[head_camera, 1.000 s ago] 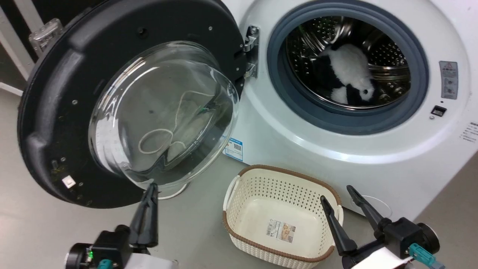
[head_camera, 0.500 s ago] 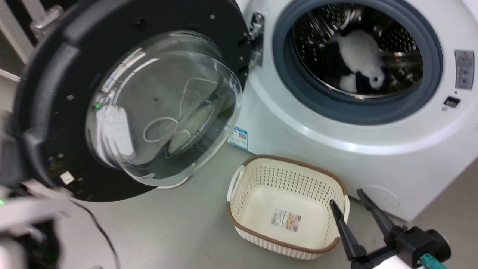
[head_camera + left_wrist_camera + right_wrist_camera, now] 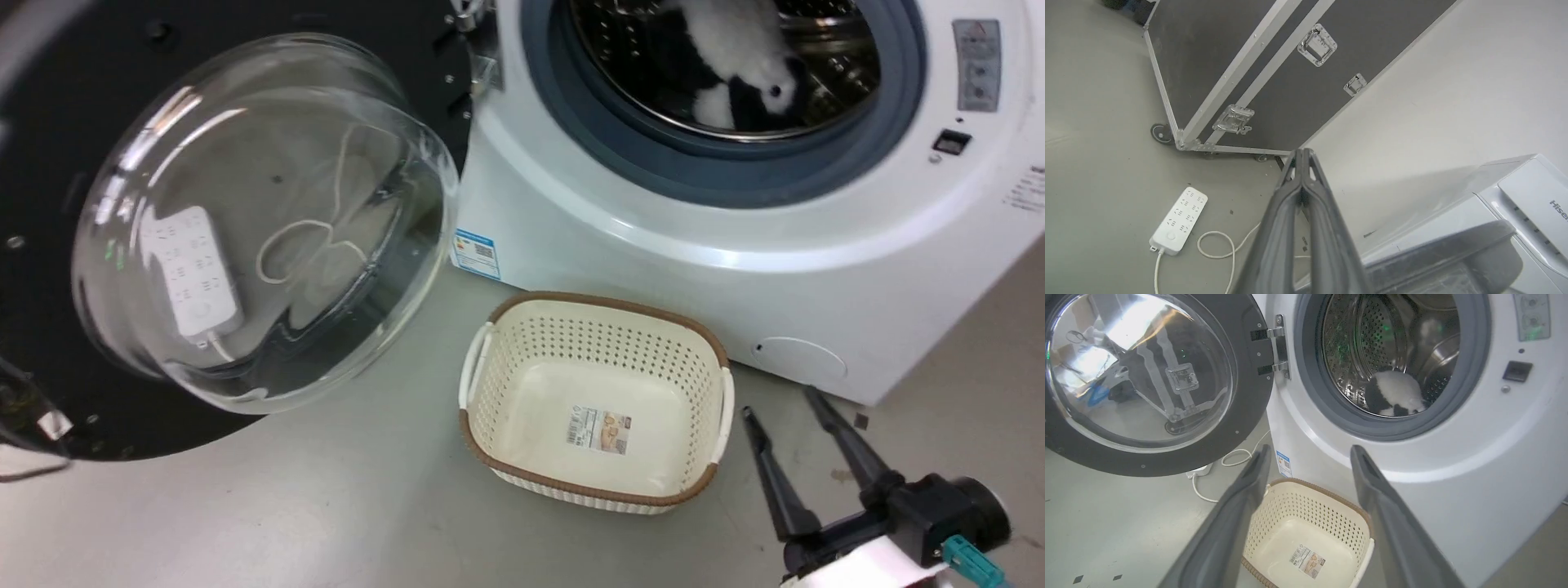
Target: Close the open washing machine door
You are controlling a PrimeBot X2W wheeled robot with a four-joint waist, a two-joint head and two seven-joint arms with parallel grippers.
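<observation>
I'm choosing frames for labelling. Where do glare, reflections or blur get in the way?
Head view: white glare streaks on the washing machine door glass, plush toy slightly smeared. Right wrist view: the glass mirrors bright lights; the right gripper is soft-edged. Left wrist view: the left gripper is out of focus, the floor sharp.

The left gripper, fingers together, is pointing at a black aluminium-edged wheeled case, a white power strip lying near it.
</observation>
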